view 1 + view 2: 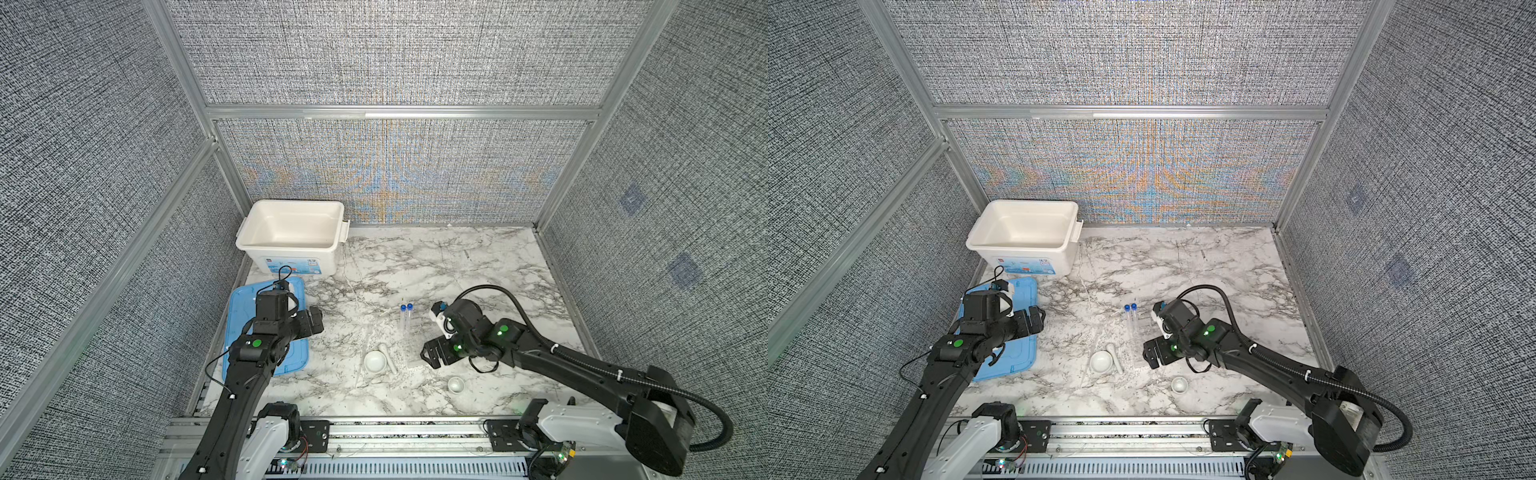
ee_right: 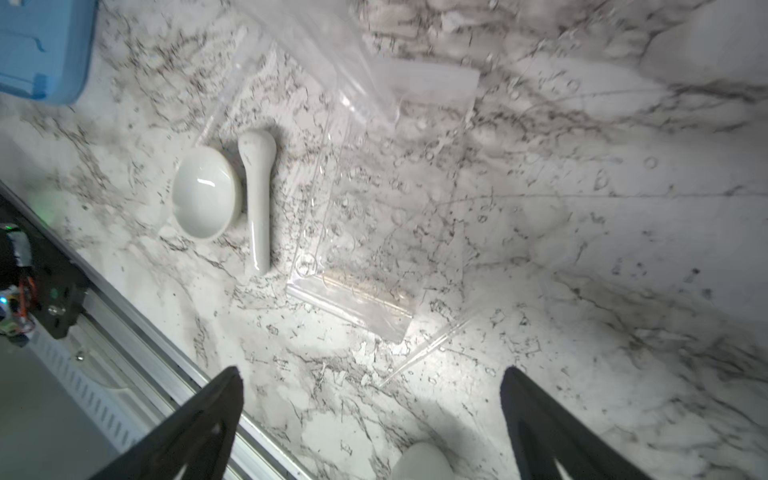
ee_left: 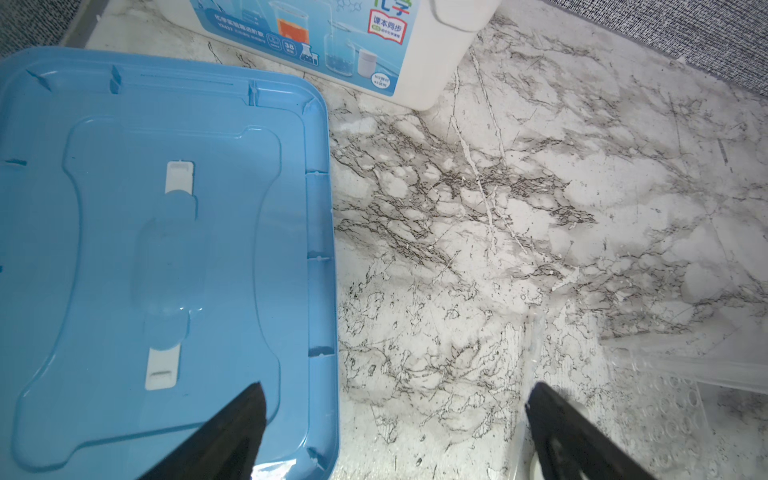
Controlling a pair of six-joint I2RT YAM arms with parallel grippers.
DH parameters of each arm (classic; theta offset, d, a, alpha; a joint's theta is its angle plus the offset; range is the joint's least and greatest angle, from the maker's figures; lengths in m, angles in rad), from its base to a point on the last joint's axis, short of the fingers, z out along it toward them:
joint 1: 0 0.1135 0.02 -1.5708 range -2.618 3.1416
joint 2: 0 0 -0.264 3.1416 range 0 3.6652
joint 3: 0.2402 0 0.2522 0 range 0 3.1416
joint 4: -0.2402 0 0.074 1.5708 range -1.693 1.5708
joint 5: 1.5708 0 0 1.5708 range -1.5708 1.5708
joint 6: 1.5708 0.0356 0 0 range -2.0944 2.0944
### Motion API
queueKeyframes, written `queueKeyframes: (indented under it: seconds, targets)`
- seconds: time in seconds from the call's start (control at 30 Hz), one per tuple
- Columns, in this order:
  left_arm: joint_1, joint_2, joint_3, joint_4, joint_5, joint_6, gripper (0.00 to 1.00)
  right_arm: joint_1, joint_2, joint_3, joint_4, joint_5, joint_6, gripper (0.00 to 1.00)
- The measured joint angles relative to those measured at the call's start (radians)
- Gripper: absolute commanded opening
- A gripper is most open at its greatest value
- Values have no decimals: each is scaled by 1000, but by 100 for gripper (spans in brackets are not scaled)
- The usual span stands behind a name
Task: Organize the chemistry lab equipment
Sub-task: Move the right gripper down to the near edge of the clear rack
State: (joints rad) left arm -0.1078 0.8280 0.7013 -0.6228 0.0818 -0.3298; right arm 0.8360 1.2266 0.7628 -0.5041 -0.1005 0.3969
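The white mortar bowl [image 1: 375, 360] [image 2: 205, 195] sits on the marble near the front middle, with its white pestle [image 1: 389, 358] [image 2: 258, 199] lying beside it. A smaller white dish [image 1: 456, 384] [image 2: 422, 459] stands to the right front. Two clear tubes with blue caps [image 1: 406, 318] lie side by side behind the bowl. A thin clear rod [image 2: 424, 349] lies by a clear plastic rack [image 2: 374, 208]. My right gripper [image 1: 432, 355] [image 2: 372, 370] hangs open just behind the small dish, holding nothing. My left gripper [image 1: 318, 322] [image 3: 397, 386] is open over the blue lid's right edge, empty.
The large white tub [image 1: 291, 259] stands open at the back left. In front of it the flat light-blue lid [image 1: 241, 316] [image 3: 124, 249] lies under my left arm. An aluminium rail [image 1: 415, 428] runs along the table's front edge. Fabric walls close in three sides.
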Motion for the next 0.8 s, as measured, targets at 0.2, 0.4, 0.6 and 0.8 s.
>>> queueKeyframes:
  seconds: [0.2, 0.4, 0.6, 0.8]
  targets:
    - [0, 0, 0, 0, 0, 0, 99, 84, 77, -13, 71, 82, 53, 99]
    - [0, -14, 0, 0, 0, 0, 99, 134, 146, 16, 90, 133, 98, 99]
    - [0, -12, 0, 0, 0, 0, 99, 172, 163, -30, 136, 187, 180, 99]
    - [0, -35, 0, -1, -5, 0, 99, 203, 200, 2, 145, 241, 217, 99]
